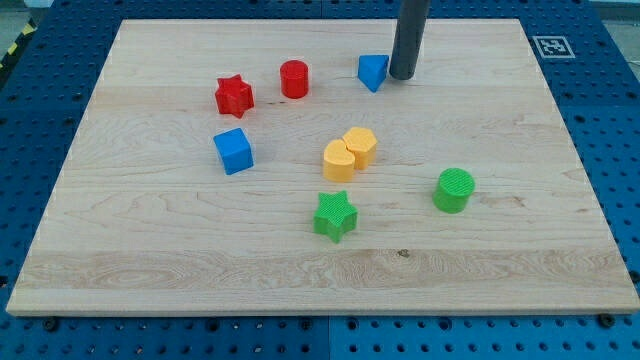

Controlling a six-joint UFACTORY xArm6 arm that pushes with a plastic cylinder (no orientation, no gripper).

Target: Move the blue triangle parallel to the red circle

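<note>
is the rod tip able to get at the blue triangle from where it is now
Probably yes. My tip sits right beside the blue triangle, on the view's right, with nothing between them. The red circle lies on the triangle's far side, out of the way.

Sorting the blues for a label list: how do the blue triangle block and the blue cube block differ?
The blue triangle block is a wedge; the blue cube block is boxy. The triangle sits near the view's top beside my tip; the cube lies lower left, away from it. Both are blue and rest on the wooden board.
</note>
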